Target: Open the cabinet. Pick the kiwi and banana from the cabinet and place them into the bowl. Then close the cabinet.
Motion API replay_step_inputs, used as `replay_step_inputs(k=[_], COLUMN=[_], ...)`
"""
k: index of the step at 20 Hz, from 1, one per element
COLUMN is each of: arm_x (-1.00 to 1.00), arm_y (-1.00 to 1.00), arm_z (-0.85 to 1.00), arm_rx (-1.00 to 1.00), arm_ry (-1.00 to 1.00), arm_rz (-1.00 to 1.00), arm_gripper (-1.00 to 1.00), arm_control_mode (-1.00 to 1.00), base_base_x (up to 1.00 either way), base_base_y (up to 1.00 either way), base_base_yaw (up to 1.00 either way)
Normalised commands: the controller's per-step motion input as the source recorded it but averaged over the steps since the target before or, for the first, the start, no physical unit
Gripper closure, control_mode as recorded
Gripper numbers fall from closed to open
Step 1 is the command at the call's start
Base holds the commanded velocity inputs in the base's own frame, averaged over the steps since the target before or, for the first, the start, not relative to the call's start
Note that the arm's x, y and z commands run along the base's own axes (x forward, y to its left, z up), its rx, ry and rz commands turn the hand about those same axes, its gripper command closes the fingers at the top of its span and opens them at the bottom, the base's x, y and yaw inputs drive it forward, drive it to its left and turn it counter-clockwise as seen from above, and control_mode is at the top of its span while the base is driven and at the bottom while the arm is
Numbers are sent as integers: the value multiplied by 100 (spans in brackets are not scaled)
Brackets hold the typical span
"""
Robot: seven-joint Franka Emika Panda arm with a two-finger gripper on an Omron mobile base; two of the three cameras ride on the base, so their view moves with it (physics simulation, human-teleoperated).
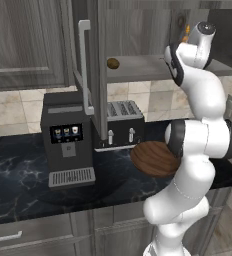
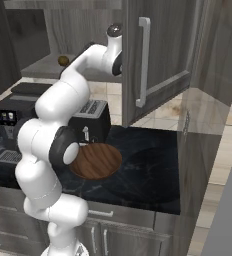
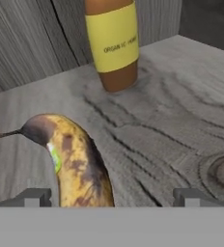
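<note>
In the hand view, the banana (image 3: 77, 164) lies at lower left on the grey shelf (image 3: 172, 96) of the cabinet (image 1: 100, 60), its dark stem pointing to the left edge and its body running down between the two dark fingertips (image 3: 34, 197) of the tool (image 3: 113, 198). The tool is released, jaws spread wide, and the banana sits closer to the left fingertip than to the right one; whether it touches either I cannot tell. Above centre stands an amber bottle (image 3: 111, 43) with a yellow label, well apart from the banana.

In the left base view, the kiwi (image 1: 113, 63) rests on the shelf at upper centre, behind the open door. Lower, right of centre, the bowl (image 1: 153, 157) sits on the dark worktop (image 1: 28, 175), just beside the toaster (image 1: 120, 125).
</note>
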Motion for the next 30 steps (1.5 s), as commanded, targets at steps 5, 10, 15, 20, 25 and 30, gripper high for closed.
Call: replay_step_inputs(k=[5,10,15,20,25,30], arm_x=[11,1,0,-42,-100,-100], arm_y=[14,1,0,7,38,55], arm_z=[-28,-2,0,0,-3,-10], arm_rx=[-8,-1,0,0,-4,-12], arm_ry=[0,0,0,0,0,0], arm_rz=[0,0,0,2,19,28], arm_gripper=[-100,100,100,100,100,100], arm_control_mode=[-100,-100,-100,-100,-100,-100], base_base_x=[0,0,0,0,0,0], base_base_y=[0,0,0,0,0,0], base_base_yaw=[0,0,0,0,0,0])
